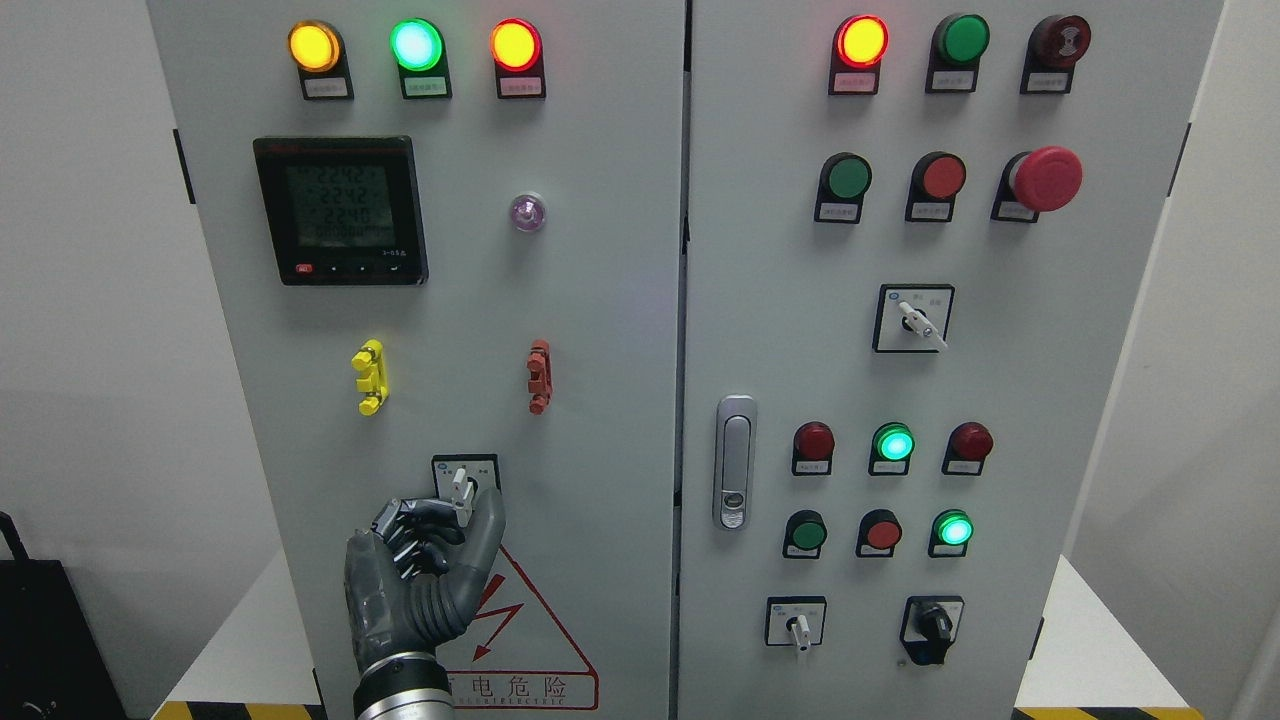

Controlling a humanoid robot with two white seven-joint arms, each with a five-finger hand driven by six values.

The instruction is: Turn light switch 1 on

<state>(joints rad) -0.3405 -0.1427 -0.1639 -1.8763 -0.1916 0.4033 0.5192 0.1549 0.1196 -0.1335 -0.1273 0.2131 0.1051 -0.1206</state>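
While left hand (425,560) reaches up, thumb & curled fingers pinch white switch lever (461,487), just above hand.

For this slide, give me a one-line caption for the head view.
Left robot hand grips the white rotary switch low on the left cabinet door, indicator lamps lit above.

I see the rotary selector switch (462,484) at 6 o'clock on the left cabinet door (600,320): a white lever on a black-framed plate, pointing near 12 o'clock, lower portion obscured.
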